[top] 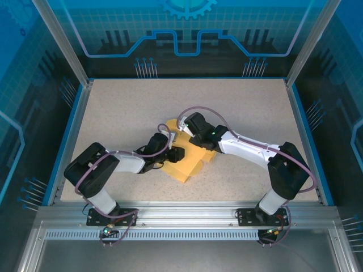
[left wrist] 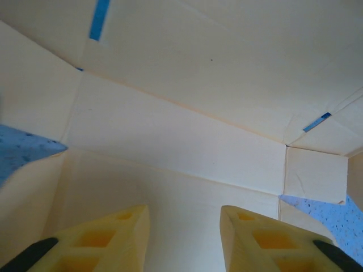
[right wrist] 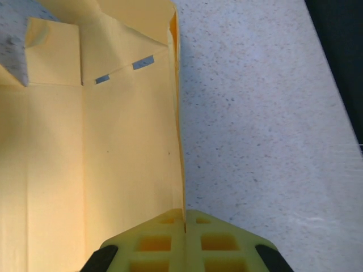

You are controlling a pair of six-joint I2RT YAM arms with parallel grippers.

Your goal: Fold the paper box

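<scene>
Paper box [right wrist: 113, 158] edge nipped in right pincer [right wrist: 184, 218]; left pincer [left wrist: 182, 214] parted, empty

From above, I see both wrists covering the middle of the paper box [top: 184, 170], so its folds there are hidden. Around the left gripper [left wrist: 182, 212] the box overruns every edge; beside the right gripper [right wrist: 184, 214] its left side is cut off.

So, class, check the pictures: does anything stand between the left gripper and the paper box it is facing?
Nothing visible does. The left gripper has its jaws apart and faces the paper box directly, with bare cardboard straight ahead. The right gripper is shut on one edge of the sheet, off to the side.
</scene>
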